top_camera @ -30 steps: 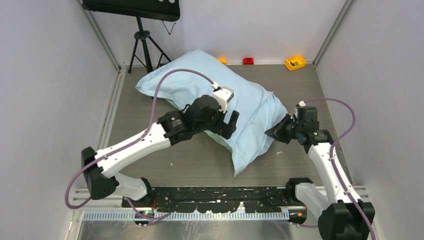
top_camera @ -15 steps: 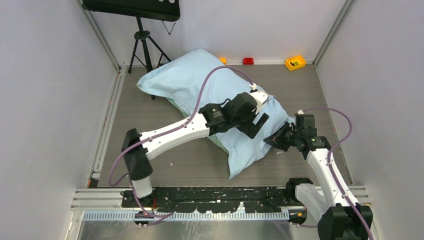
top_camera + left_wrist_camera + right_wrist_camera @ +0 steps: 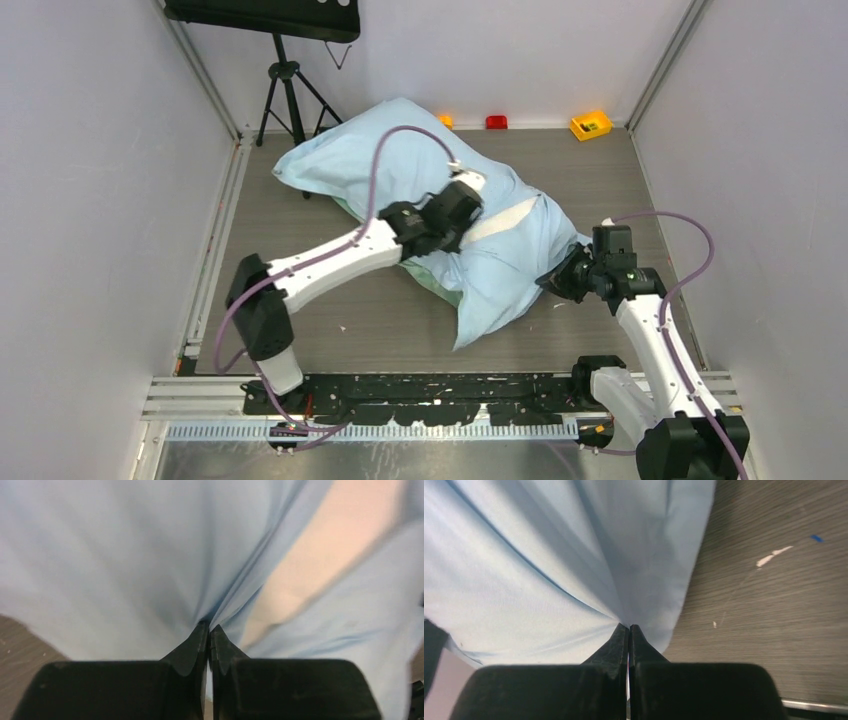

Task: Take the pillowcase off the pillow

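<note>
The light-blue pillowcase [image 3: 380,150] lies aslant across the table with the pillow inside it. A white strip of the pillow [image 3: 507,214] shows through a gap in the cloth. My left gripper [image 3: 462,228] points down onto the middle of the bundle. In the left wrist view its jaws [image 3: 208,626] are shut on a raised fold of the pillowcase [image 3: 125,555], with the pillow [image 3: 320,555] bare just to the right. My right gripper [image 3: 556,283] is shut on the pillowcase's near right edge. In the right wrist view the cloth [image 3: 524,580] fans out taut from the tips [image 3: 629,626].
A pale mint-green inner edge [image 3: 430,275] shows under the left arm. A black tripod [image 3: 285,90] stands at the back left. Small orange [image 3: 444,121], red [image 3: 496,122] and yellow [image 3: 590,124] items sit along the back wall. Walls close in on both sides of the grey table [image 3: 400,330].
My left arm swung right over the bundle, then back to its middle, and its open jaws shut on a fold. A white strip of pillow now shows. The right gripper stayed shut and pulled slightly nearer.
</note>
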Tool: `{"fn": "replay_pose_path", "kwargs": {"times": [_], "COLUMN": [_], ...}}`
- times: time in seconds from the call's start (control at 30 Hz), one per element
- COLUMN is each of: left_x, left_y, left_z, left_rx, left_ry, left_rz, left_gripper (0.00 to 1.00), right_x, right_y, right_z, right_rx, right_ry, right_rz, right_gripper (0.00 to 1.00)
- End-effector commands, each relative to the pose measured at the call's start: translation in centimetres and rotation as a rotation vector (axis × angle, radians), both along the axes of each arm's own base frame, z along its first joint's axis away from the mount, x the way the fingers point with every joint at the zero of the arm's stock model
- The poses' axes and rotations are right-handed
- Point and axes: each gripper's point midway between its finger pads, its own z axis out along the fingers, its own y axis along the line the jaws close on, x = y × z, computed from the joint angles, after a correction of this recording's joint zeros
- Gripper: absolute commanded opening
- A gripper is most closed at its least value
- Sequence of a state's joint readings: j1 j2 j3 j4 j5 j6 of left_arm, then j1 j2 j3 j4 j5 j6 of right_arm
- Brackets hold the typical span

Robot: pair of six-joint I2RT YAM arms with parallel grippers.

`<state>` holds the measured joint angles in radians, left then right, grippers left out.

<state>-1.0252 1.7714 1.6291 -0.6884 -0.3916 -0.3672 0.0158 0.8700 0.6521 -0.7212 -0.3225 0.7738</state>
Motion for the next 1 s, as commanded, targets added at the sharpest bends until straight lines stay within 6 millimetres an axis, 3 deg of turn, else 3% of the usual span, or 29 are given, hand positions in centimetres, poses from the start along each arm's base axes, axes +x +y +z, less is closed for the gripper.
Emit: {"fn": "replay_pose_path", "kwargs": {"times": [0.0, 0.13, 0.33, 0.47, 0.57, 0.6, 0.63, 0.8, 0.97], "left_x": [2.8, 2.3, 0.7, -0.5, -1.5, -1.8, -2.0, -2.8, -3.1], "left_y": [7.2, 10.0, 10.4, 8.8, 8.8, 9.1, 9.4, 9.4, 8.8], "left_z": [2.1, 1.0, -2.1, -2.0, -2.0, -2.1, -2.1, -2.0, -1.0], "left_rx": [-0.205, -0.295, -0.345, -0.415, -0.415, -0.408, -0.406, -0.468, -0.511], "left_ry": [0.037, 0.052, 0.096, 0.121, 0.121, 0.115, 0.107, 0.084, 0.076], "left_rz": [0.206, 0.271, 0.271, 0.167, 0.098, 0.090, 0.085, 0.054, 0.021], "left_gripper": [0.04, 0.00, 0.00, 0.00, 0.00, 0.00, 0.00, 0.00, 0.00], "right_x": [-0.7, -0.8, -0.7, -0.1, -0.9, -1.2, -1.4, -0.7, 0.9], "right_y": [-3.3, -4.2, -3.8, -1.5, -0.5, -0.5, -0.5, -0.3, -0.3], "right_z": [-0.2, -0.6, -0.1, 1.7, 3.1, 3.7, 4.3, 8.6, 9.8], "right_rx": [-0.171, -0.203, -0.197, -0.098, -0.054, -0.051, -0.053, -0.036, 0.007], "right_ry": [0.044, 0.075, 0.101, 0.052, 0.026, -0.002, -0.036, -0.193, -0.145], "right_rz": [-0.097, -0.148, -0.108, -0.002, 0.044, 0.051, 0.052, 0.033, -0.037], "right_gripper": [0.00, 0.00, 0.02, 0.23, 0.55, 0.80, 0.91, 0.93, 0.93]}}
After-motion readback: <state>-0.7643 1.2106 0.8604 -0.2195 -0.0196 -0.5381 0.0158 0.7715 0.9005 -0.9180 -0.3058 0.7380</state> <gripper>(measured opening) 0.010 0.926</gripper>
